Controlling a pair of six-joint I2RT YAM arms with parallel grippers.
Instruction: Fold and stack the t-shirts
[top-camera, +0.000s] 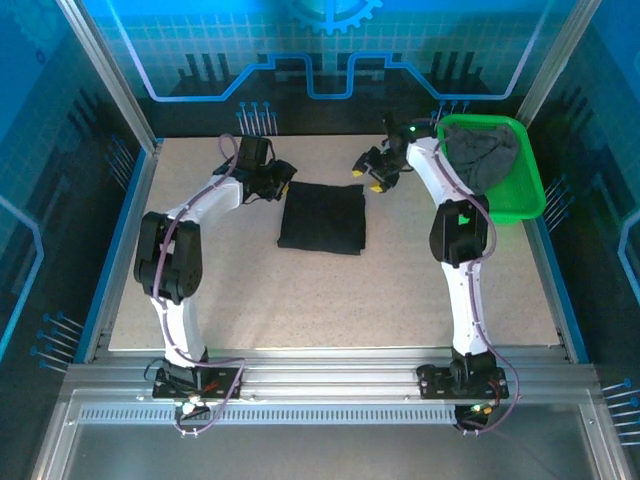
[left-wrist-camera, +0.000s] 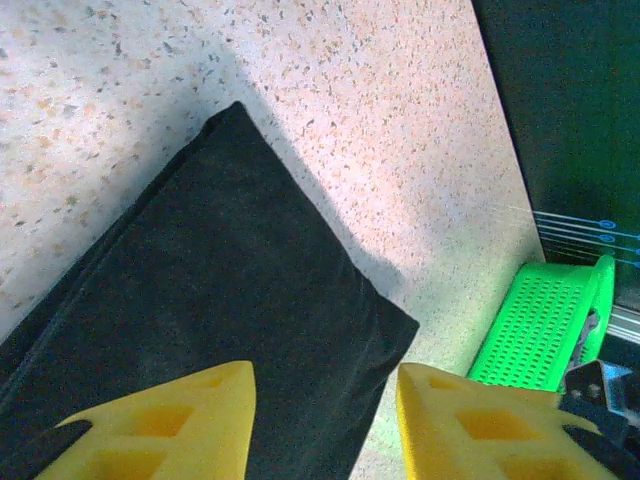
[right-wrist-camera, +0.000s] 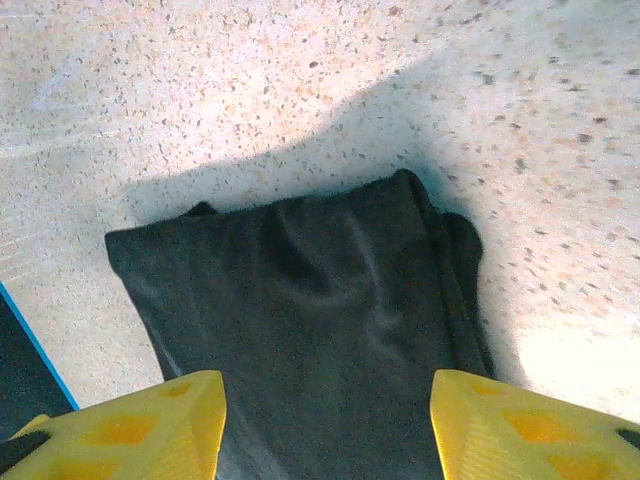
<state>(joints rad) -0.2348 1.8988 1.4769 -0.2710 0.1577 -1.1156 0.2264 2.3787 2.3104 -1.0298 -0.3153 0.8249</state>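
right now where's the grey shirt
In the top view the grey shirt lies bunched in the green basket at the far right, beside the right arm.

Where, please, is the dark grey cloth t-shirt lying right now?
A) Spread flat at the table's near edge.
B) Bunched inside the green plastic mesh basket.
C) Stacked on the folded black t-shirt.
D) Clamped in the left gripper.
B: the dark grey cloth t-shirt lies crumpled inside the green plastic mesh basket, while the folded black cloth t-shirt lies alone on the speckled table.
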